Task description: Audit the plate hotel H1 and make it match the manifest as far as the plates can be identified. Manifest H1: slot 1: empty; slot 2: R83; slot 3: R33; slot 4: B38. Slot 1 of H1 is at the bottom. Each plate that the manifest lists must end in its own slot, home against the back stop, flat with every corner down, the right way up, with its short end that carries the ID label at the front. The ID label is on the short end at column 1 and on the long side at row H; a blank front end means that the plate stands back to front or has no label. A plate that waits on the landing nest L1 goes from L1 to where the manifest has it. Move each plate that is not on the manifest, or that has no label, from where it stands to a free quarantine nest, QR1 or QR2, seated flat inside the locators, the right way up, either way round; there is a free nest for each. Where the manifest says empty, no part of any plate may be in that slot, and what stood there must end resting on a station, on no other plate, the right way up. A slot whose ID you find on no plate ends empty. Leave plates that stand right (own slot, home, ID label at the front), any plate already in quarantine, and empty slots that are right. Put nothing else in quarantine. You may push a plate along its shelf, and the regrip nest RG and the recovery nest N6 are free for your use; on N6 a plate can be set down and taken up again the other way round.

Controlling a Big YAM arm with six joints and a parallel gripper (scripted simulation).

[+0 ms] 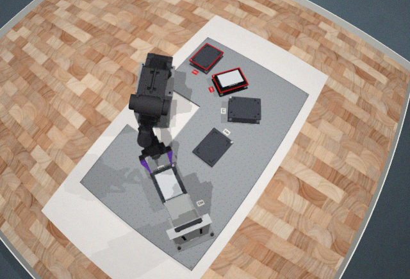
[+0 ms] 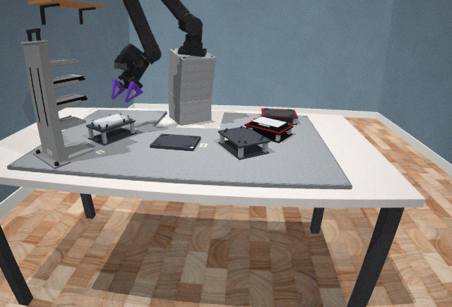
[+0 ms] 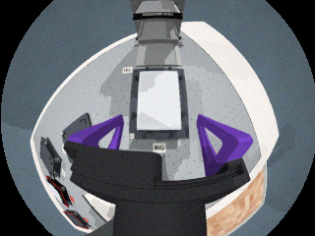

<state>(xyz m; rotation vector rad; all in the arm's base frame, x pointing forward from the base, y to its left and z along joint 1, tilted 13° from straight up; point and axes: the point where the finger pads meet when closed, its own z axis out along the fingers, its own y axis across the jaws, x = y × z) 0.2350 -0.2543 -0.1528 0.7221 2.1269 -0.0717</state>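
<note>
The hand (image 2: 126, 92) hangs fully released and empty above the white plate (image 2: 109, 118), which rests flat on the raised nest (image 2: 128, 121) directly before the plate hotel (image 2: 39, 88), presumably staged there so the hand can grip it anew.

White desk (image 2: 369, 172) on dark legs (image 2: 372, 256), grey perforated mat (image 2: 255, 172) covering most of its top, wood-block parquet floor (image 2: 204, 256) beneath, blue-grey walls (image 2: 292, 34) behind, small orange wall shelf (image 2: 66, 3) on black brackets at upper left.
</note>
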